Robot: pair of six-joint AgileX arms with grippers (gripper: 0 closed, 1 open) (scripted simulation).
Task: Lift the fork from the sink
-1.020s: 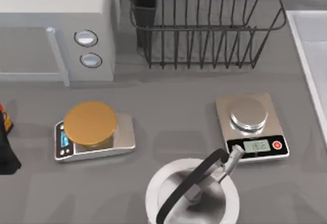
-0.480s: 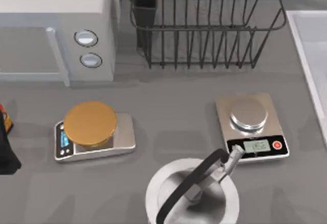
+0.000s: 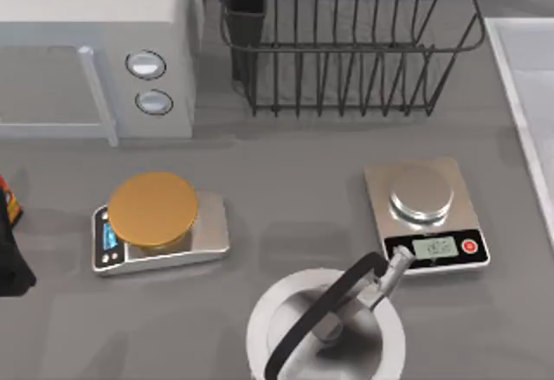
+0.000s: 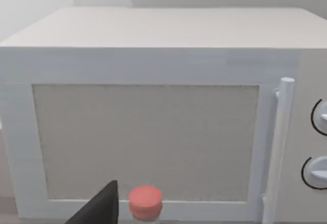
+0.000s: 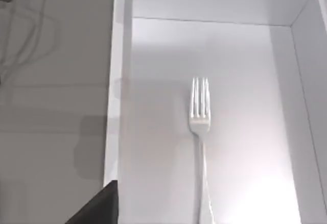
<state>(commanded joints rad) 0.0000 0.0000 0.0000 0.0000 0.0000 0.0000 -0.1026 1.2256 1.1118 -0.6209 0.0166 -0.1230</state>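
The fork [image 5: 200, 113] is slim and silver. It lies flat on the floor of the sink [image 5: 115, 106], with its tines toward the far wall and its handle running out of the right wrist view. A black part of my right gripper [image 5: 99, 208] shows above the sink's near rim, apart from the fork. In the top view a strip of the sink [image 3: 512, 77] lies along the table's right edge. A black part of my left gripper [image 4: 99, 207] shows in front of the microwave [image 4: 153, 132].
A black wire dish rack [image 3: 346, 42] stands at the back. One kitchen scale carries an orange disc [image 3: 151, 209], and the other scale [image 3: 424, 215] is bare steel. A pot [image 3: 325, 328] with a black handle sits at the front. A red-capped bottle [image 4: 145, 201] is near my left gripper.
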